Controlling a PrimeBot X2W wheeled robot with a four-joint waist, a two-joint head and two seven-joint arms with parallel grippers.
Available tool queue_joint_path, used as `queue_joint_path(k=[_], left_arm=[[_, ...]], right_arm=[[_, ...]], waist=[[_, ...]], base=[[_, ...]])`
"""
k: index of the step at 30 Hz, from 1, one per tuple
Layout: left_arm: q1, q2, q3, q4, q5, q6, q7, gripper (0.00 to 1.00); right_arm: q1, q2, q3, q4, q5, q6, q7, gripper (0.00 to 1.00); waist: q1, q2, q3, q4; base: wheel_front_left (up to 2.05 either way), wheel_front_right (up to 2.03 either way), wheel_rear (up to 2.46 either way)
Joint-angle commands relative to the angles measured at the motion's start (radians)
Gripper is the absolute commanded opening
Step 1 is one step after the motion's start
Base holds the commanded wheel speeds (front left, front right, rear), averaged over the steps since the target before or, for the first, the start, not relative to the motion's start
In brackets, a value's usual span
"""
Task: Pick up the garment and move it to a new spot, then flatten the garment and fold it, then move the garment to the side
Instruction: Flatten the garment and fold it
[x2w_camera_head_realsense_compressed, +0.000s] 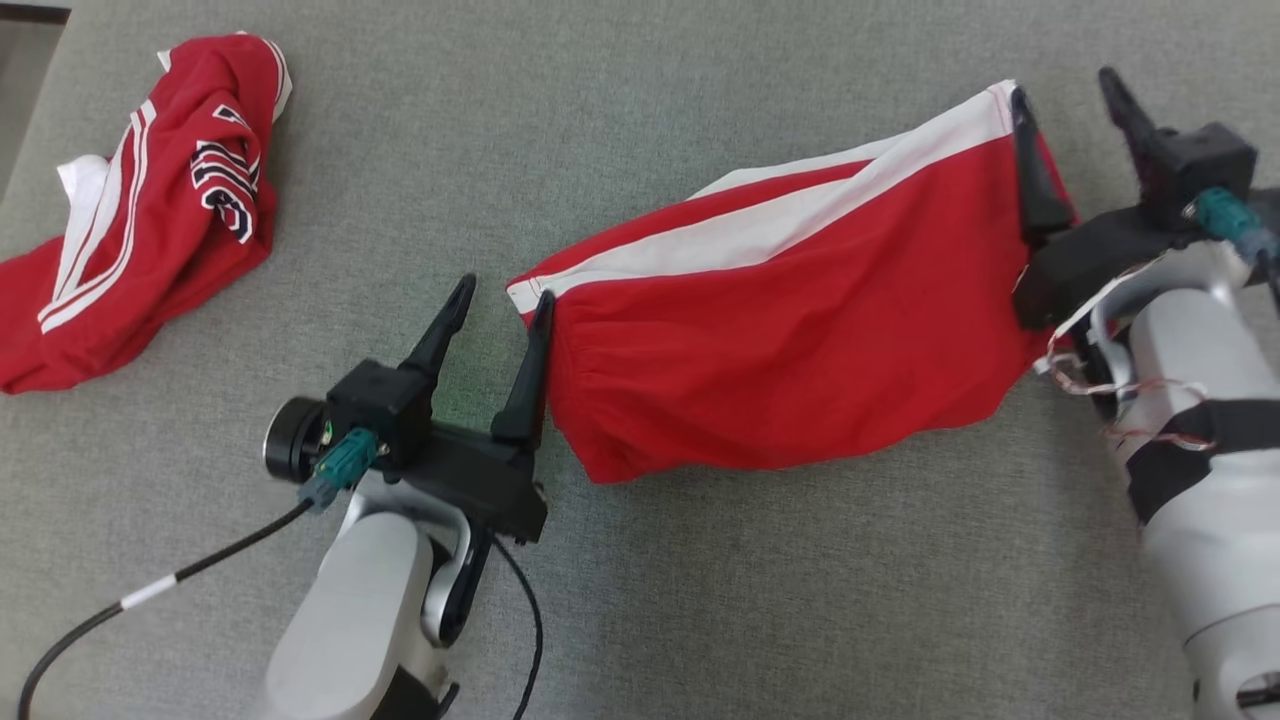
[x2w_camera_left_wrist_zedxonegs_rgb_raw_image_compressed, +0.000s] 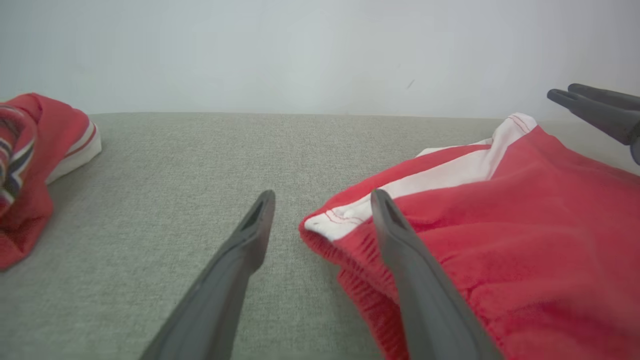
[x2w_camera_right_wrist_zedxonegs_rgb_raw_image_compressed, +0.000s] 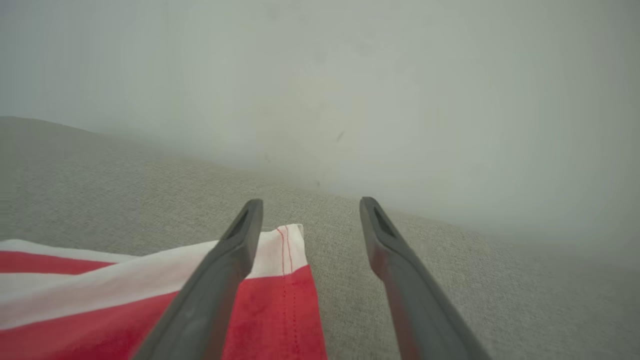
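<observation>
The red garment (x2w_camera_head_realsense_compressed: 800, 330) with a white side stripe is lying stretched across the grey fabric surface (x2w_camera_head_realsense_compressed: 700, 600), running from the centre toward the far right, between the two grippers. The left gripper (x2w_camera_head_realsense_compressed: 505, 290) is standing with jaws spread and nothing clamped, one finger resting against the garment's elastic left corner, while the right gripper (x2w_camera_head_realsense_compressed: 1064, 85) is likewise gaping, one finger lying over the far-right hem. A second red garment (x2w_camera_head_realsense_compressed: 150, 200) is sitting crumpled at the far left, well apart.
</observation>
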Motion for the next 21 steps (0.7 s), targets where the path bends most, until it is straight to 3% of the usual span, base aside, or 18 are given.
queue_joint_path(k=[1, 11, 21], left_arm=[[0.022, 0.000, 0.015, -0.002, 0.008, 0.002, -0.003, 1.00], [0.141, -0.001, 0.054, -0.045, 0.012, 0.002, -0.003, 1.00], [0.165, 0.000, 0.053, -0.061, 0.030, 0.002, -0.003, 1.00]], right_arm=[[0.031, 0.010, 0.005, -0.008, 0.018, -0.003, 0.000, 1.00], [0.162, -0.004, 0.027, 0.028, 0.129, -0.003, 0.000, 1.00], [0.182, 0.033, 0.122, 0.202, 0.231, -0.003, 0.013, 1.00]], waist=[[0.0000, -0.0001, -0.015, -0.008], [0.0000, -0.0001, -0.069, -0.035], [0.0000, -0.0001, -0.089, -0.032]], base=[[0.00, 0.00, 0.00], [0.00, 0.00, 0.00], [0.00, 0.00, 0.00]])
